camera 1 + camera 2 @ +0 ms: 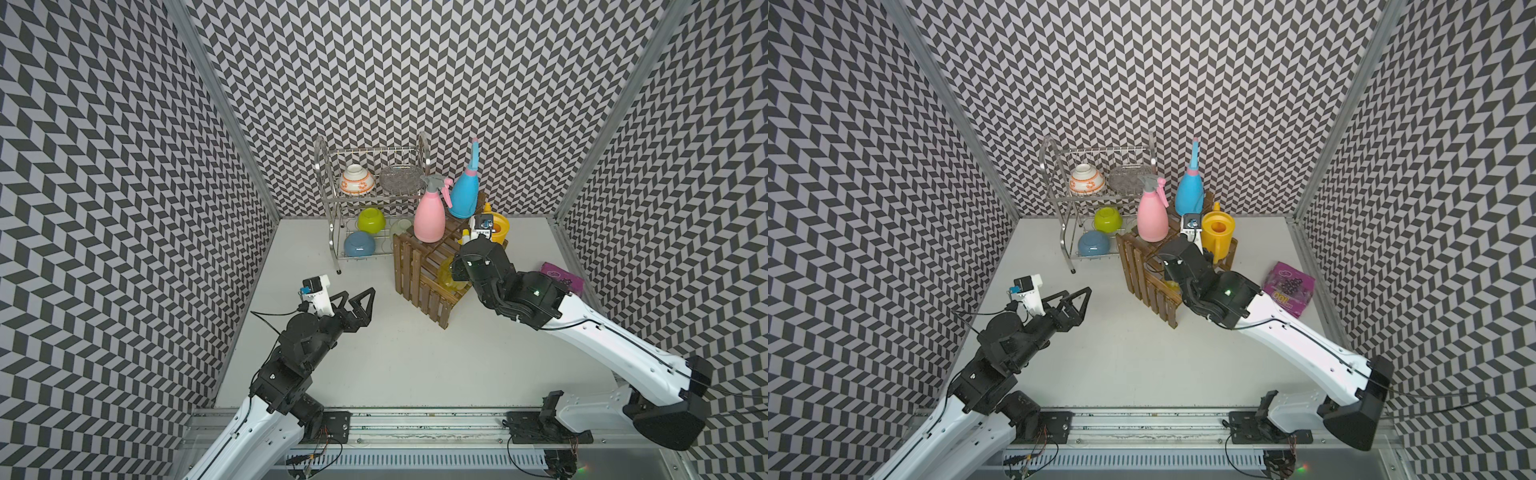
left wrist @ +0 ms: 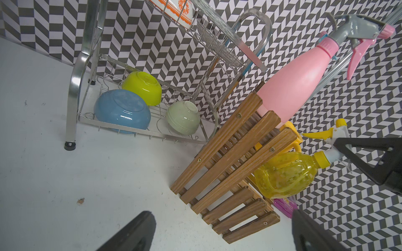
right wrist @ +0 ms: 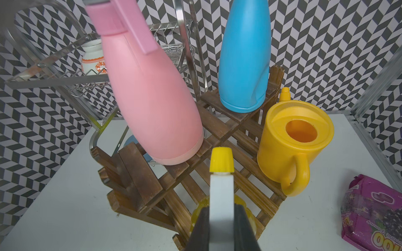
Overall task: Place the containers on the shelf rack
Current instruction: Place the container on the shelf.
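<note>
Final placing: right pincer [image 3: 221, 217] is clamping yellow spray bottle [image 2: 285, 173] by its head, shelf rack [image 3: 252, 171] beneath; next, seating upright, releasing. Left pincer [image 1: 360, 291] gaping, empty.

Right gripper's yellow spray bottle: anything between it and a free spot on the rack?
Nothing visible. The right gripper holds the translucent yellow spray bottle over the low front slats of the shelf rack; pink spray bottle and blue spray bottle stand on the upper tier, watering can further back on the low one.
</note>
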Robot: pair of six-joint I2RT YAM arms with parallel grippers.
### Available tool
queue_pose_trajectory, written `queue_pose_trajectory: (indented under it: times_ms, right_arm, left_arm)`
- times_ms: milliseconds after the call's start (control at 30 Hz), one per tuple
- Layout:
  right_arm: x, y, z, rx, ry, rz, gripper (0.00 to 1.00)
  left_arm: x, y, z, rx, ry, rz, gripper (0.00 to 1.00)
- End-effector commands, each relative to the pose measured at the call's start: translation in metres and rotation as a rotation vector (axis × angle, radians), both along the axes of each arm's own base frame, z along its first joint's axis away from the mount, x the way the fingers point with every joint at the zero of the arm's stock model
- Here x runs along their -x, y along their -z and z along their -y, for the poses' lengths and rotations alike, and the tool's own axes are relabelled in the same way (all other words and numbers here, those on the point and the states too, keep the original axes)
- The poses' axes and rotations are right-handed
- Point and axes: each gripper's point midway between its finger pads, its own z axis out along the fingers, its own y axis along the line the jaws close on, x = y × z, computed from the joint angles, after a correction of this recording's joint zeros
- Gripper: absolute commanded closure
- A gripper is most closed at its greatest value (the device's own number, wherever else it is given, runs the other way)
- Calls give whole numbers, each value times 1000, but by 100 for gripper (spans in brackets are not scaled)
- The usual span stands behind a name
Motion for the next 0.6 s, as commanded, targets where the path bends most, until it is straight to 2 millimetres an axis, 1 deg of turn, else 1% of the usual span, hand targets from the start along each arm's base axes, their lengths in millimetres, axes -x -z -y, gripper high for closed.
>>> queue_pose_trajectory:
  times_ms: [0, 133, 200, 233, 267, 433, 567]
  right_arm:
    - [-4, -10, -7, -18, -3, 33, 82]
    - [-5, -6, -11, -20, -9, 24, 76]
    - [-6, -5, -12, -25, -11, 22, 70]
    - [-6, -4, -13, -26, -13, 22, 67]
    - [-6, -4, -14, -30, -16, 23, 64]
    - [-4, -8, -15, -45, -25, 30, 61]
    - [-3, -11, -13, -52, -29, 35, 54]
  left_arm:
    - [2, -2, -2, 5, 1, 5, 0]
    - [2, 0, -2, 1, -1, -3, 0]
    - [2, 1, -2, 0, -1, -6, 0]
    - [6, -7, -5, 15, -2, 19, 0]
    - [7, -8, -5, 16, -2, 22, 0]
    - [7, -8, -5, 17, -1, 22, 0]
    - [7, -9, -5, 16, -1, 24, 0]
